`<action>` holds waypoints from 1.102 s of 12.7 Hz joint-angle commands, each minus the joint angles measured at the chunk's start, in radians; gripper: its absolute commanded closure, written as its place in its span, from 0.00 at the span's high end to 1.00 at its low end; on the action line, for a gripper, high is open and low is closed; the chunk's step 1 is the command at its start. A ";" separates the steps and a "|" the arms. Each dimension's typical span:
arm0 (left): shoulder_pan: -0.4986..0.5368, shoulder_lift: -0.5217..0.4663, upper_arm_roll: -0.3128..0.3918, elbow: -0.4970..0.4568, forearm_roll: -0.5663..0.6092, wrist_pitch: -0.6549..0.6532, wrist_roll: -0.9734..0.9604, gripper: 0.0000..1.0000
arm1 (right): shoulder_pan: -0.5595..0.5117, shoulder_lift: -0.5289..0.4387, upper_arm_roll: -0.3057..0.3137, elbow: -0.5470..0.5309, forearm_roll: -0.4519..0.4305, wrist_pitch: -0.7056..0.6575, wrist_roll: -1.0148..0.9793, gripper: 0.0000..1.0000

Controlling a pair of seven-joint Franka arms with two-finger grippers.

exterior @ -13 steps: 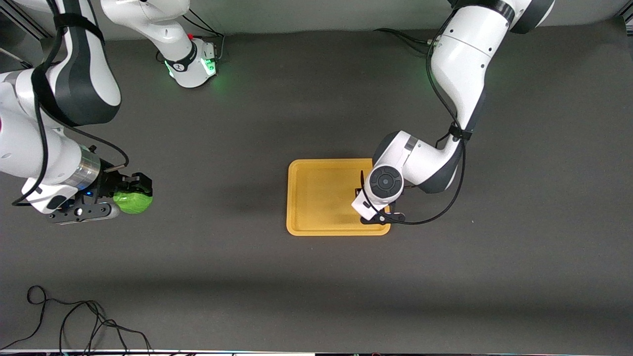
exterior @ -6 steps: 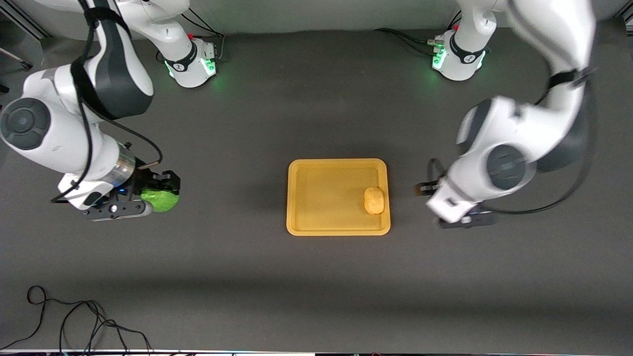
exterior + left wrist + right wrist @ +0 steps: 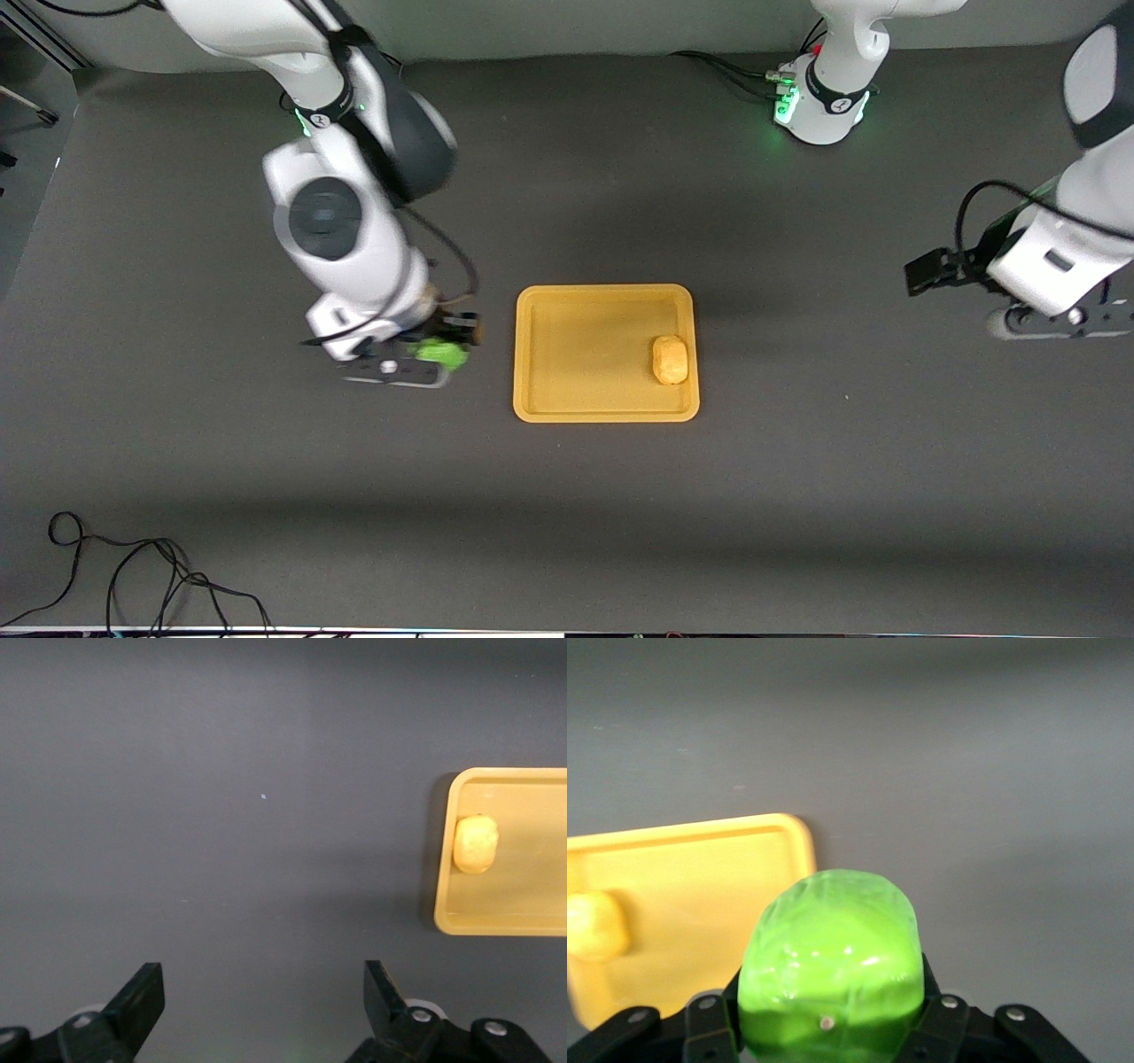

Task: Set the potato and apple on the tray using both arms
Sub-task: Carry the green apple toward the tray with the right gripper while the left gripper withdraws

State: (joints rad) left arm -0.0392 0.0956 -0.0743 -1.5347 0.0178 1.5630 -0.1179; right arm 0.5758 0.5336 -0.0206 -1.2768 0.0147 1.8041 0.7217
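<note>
Right gripper (image 3: 440, 347), now beside tray (image 3: 532, 354), clutches apple (image 3: 440, 354); left gripper (image 3: 264, 1003) has withdrawn, spread empty.

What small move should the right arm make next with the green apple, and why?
Probably carry it sideways over the tray before lowering. The right pincer holds the apple above bare table, just short of the tray's rim at the right arm's end. The potato already lies in the tray toward the left arm's end, and the left pincer is open and away.

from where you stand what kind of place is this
Likely a robotics lab bench: a dark mat-covered table, loose cables, and a tray with a potato, the right gripper holding the apple.
</note>
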 commanded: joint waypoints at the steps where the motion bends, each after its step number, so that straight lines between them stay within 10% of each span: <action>1: 0.027 -0.112 -0.001 -0.076 0.022 -0.009 0.075 1.00 | 0.111 0.202 -0.012 0.253 -0.007 -0.013 0.203 0.46; 14: 0.030 -0.260 0.024 -0.311 0.022 0.095 0.095 1.00 | 0.227 0.531 -0.015 0.272 -0.056 0.334 0.317 0.46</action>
State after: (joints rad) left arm -0.0125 -0.1465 -0.0480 -1.8222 0.0304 1.6453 -0.0441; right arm 0.7981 1.0264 -0.0316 -1.0524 -0.0099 2.1314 1.0236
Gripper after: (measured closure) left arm 0.000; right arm 0.308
